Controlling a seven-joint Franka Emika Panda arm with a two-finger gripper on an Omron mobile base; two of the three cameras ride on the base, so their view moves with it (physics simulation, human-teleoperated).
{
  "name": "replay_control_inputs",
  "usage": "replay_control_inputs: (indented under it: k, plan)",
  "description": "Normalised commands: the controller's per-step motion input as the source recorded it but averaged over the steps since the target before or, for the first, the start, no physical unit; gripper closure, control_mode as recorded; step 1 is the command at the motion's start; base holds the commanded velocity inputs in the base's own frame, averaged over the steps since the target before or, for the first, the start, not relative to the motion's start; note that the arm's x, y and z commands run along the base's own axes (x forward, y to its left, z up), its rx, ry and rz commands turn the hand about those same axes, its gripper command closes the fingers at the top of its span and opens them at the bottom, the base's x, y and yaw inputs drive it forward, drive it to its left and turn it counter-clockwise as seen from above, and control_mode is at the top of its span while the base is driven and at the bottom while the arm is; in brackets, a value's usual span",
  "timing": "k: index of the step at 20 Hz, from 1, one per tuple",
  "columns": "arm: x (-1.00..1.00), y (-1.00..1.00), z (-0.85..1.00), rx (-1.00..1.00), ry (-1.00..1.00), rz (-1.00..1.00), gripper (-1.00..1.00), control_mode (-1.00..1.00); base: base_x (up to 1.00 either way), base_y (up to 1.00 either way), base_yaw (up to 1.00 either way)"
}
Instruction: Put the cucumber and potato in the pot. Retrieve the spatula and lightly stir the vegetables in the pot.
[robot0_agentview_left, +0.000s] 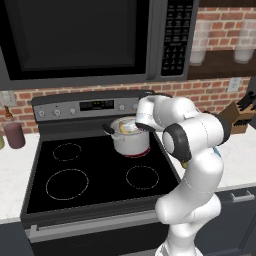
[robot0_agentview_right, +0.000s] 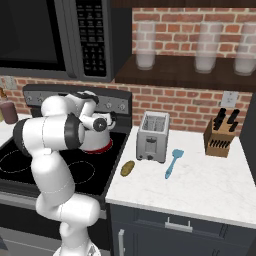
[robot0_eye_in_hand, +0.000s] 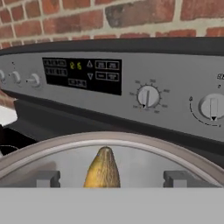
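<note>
The white arm bends over the stove (robot0_agentview_left: 100, 175), its hand (robot0_eye_in_hand: 107, 178) poised just above the rim of the pot (robot0_agentview_left: 131, 142), which sits on the back right burner close to the control panel (robot0_eye_in_hand: 131, 87). Between the two fingertips (robot0_eye_in_hand: 48, 178), which stand wide apart, rises the yellowish tip of one of the vegetables (robot0_eye_in_hand: 103, 168); it touches neither tip, so the hand is released (the piece stands inside the pot). From the left base camera a yellow piece shows over the pot's rim.

The other vegetable (robot0_agentview_right: 127, 168), olive-brown, lies on the white surface (robot0_agentview_right: 200, 185) just beside the stove's right edge and in front of the toaster (robot0_agentview_right: 153, 136). The spatula (robot0_agentview_right: 172, 163) lies flat to the toaster's right, blade toward the wall, with bare marble all around it. A knife block (robot0_agentview_right: 220, 134) stands farther right, well apart from both.

The three other burners are bare, leaving open room left and in front of the pot. The microwave (robot0_agentview_left: 90, 37) hangs low above the stove.
</note>
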Motion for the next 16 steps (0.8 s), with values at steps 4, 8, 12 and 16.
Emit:
replay_control_inputs:
  k: [4,8,12,16]
  plan:
    - [-0.03,0.00,-0.03,0.00,-0.01,0.00,-1.00,-1.00,0.00,0.00,0.00]
    - [-0.07,0.00,0.01,0.00,0.00,0.00,-1.00,-1.00,0.00,0.00,0.00]
    - [-0.13,0.00,0.14,0.00,-0.04,0.00,-1.00,-1.00,0.00,0.00,0.00]
    - [-0.21,0.00,0.22,0.00,-0.01,0.00,-1.00,-1.00,0.00,0.00,0.00]
